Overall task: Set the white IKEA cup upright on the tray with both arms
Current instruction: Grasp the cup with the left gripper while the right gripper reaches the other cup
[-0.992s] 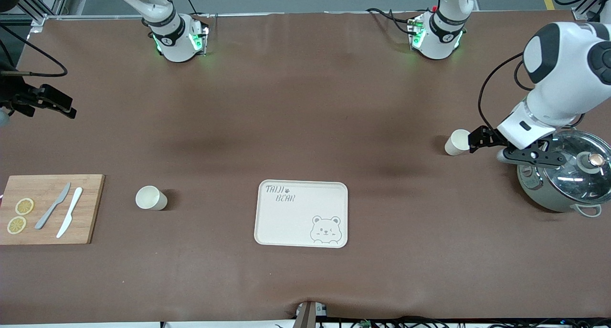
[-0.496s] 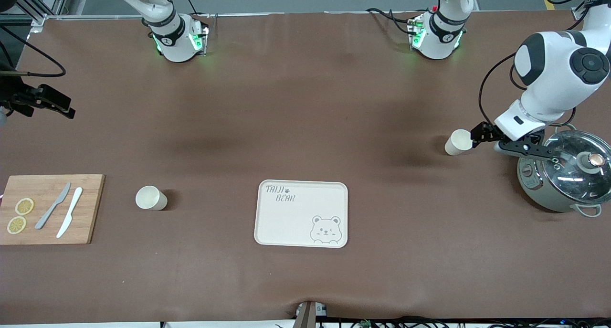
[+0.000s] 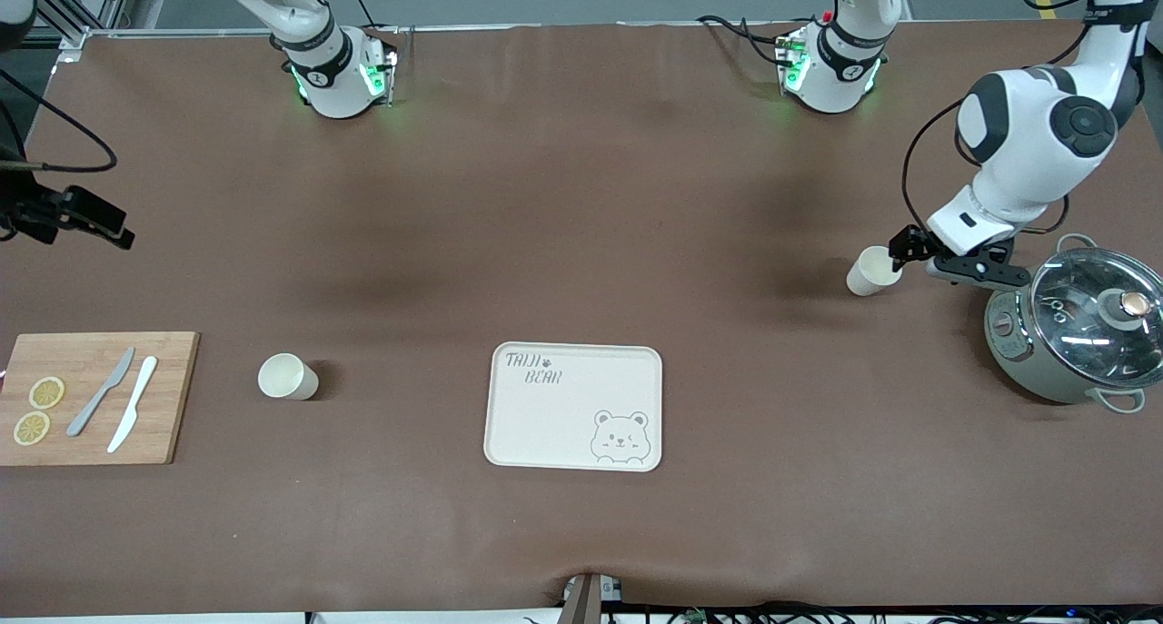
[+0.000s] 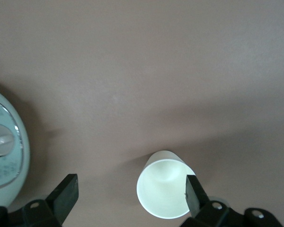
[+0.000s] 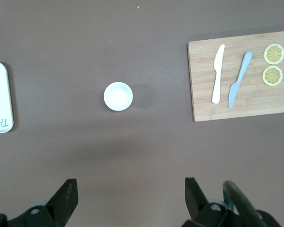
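**Off-centre claw risks knocking the cup at the pot end**

There are 2 white cups on the brown counter (image 3: pixel 581 197), both standing upright with mouths up. One cup (image 3: pixel 873 271) is toward the left arm's end, near the lidded pot (image 3: pixel 1072 333); the second cup (image 3: pixel 287 376) stands between the tray (image 3: pixel 574 406) and the wooden cutting board (image 3: pixel 91 397). The tray is empty, well apart from both.

The left claw (image 4: pixel 132 196) hangs over the first cup with its jaws spread wide and gripping nothing. In the left wrist view one fingertip (image 4: pixel 191 191) overlaps the cup's rim while the other sits well clear, so the cup is not centred in the gap. If the claw descends as it stands, I judge that finger could land on the rim and tip or skid the cup toward the pot. Closing from this offset could also shove the light cup sideways rather than pinch it.

The right claw (image 3: pixel 86 215) waits high over the counter's edge at the right arm's end, also wide open and empty; its wrist view shows the second cup well away from its fingers. The 2 knives and lemon slices (image 3: pixel 38 410) on the board lie close to its likely path, so a low sweep could disturb them.
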Motion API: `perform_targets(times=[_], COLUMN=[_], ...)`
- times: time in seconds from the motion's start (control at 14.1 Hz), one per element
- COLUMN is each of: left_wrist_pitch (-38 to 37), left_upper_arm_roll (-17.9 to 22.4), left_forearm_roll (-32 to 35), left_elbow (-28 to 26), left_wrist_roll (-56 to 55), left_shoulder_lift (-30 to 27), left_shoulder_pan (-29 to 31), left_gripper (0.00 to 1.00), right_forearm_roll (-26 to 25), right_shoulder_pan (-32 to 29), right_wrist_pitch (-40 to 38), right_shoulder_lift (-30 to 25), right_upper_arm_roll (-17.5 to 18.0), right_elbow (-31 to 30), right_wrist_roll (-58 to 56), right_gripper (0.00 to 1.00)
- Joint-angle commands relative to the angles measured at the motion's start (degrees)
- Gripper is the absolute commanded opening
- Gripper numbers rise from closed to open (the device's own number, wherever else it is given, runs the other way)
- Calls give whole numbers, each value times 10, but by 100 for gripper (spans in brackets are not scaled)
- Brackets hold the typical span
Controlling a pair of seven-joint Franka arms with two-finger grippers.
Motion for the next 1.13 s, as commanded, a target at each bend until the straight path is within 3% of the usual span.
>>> perform_targets(times=[0.0, 0.21, 0.57, 1.06], left_wrist_pitch=[27, 52, 85, 159], left_upper_arm_roll=[-2, -2, -2, -2], left_forearm_roll=[3, 3, 3, 3], left_elbow=[-32, -55, -67, -70], left_wrist_roll=[8, 15, 43, 77], left_shoulder_lift=[-13, -7, 15, 71], left_shoulder_pan=[4, 6, 23, 51], left_gripper=[100, 100, 100, 100], right_forearm_roll=[3, -1, -5, -16], right_shoulder_pan=[-9, -9, -4, -4], right_wrist_pitch=[31, 82, 216, 322], right_shoulder_lift=[31, 61, 78, 137], right_upper_arm_roll=[6, 6, 6, 6], right_elbow=[0, -17, -94, -129], right_wrist_roll=[-4, -3, -3, -4], right_gripper=[100, 100, 100, 100])
